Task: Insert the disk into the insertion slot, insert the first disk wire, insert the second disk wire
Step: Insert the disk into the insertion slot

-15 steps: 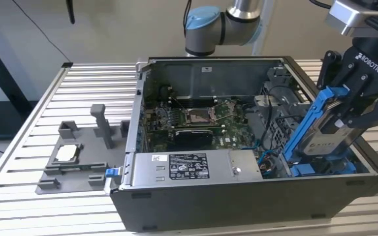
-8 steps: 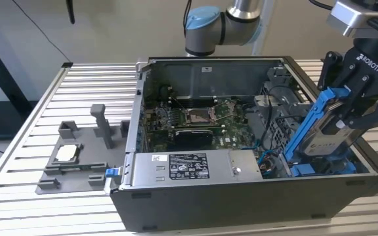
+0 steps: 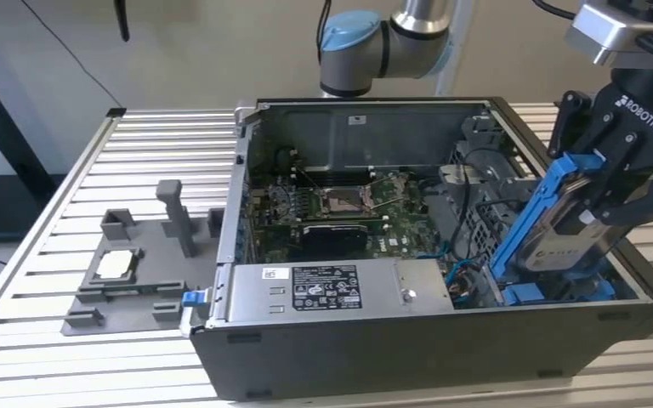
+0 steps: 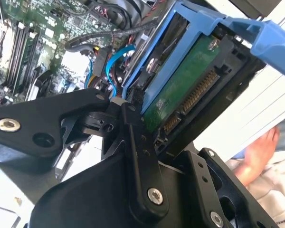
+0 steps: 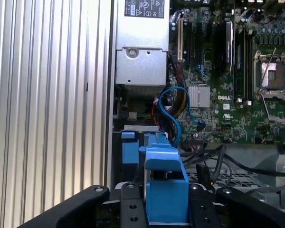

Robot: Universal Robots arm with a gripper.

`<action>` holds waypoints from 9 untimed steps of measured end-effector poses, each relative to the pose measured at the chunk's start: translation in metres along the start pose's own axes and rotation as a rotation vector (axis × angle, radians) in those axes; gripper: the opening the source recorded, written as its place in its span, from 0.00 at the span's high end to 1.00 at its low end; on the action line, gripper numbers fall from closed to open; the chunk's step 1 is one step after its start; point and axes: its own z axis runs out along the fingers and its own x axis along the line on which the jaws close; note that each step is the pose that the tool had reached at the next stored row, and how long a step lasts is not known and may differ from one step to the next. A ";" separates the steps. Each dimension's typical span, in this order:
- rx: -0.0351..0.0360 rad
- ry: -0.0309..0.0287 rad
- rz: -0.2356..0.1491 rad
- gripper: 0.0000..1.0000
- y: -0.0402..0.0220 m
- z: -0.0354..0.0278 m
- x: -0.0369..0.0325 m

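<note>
The disk (image 3: 556, 234), a silver drive in a bright blue carrier, is shown clamped between the black fingers (image 3: 642, 200) of the gripper (image 3: 601, 204), which are closed on its two flat sides. It is held steeply tilted, with its upper end leaning toward the exterior view's right and its lower end down inside the open computer case (image 3: 417, 357), at the corner nearest the exterior view's right. The insertion slot (image 3: 559, 287) lies directly below that lower end, beside a blue part (image 3: 527, 294) on the floor of the bay; whether the disk has entered it cannot be told. In the second wrist view the green circuit board (image 4: 178, 90) of the disk and its row of connector pins (image 4: 195, 93) are seen facing the camera, framed by the blue carrier (image 4: 199, 21). In the first wrist view a blue end tab (image 5: 162, 161) is seen between the fingers (image 5: 129, 205), with curled blue cables (image 5: 173, 107) and the grey power-supply box (image 5: 140, 66) beyond it. The motherboard (image 3: 349, 208) with its square CPU socket (image 3: 342, 200) occupies the middle of the case. The case rests on a slatted metal table (image 3: 111, 161), where a grey fixture (image 3: 133, 272) stands close beside it. A person's hand (image 4: 259, 153) is visible at the table's edge
</note>
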 end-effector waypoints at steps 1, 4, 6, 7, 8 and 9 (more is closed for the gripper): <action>-0.0030 0.0003 0.000 0.67 0.0002 -0.0005 0.0001; -0.0044 0.0000 0.000 0.67 0.0002 -0.0008 0.0000; -0.0043 0.0003 0.000 0.67 0.0001 -0.0001 0.0000; -0.0041 0.0002 0.000 0.67 0.0000 0.0003 0.0000; -0.0040 0.0003 -0.001 0.67 -0.0001 0.0007 0.0000; -0.0038 0.0007 -0.001 0.67 -0.0003 0.0009 0.0000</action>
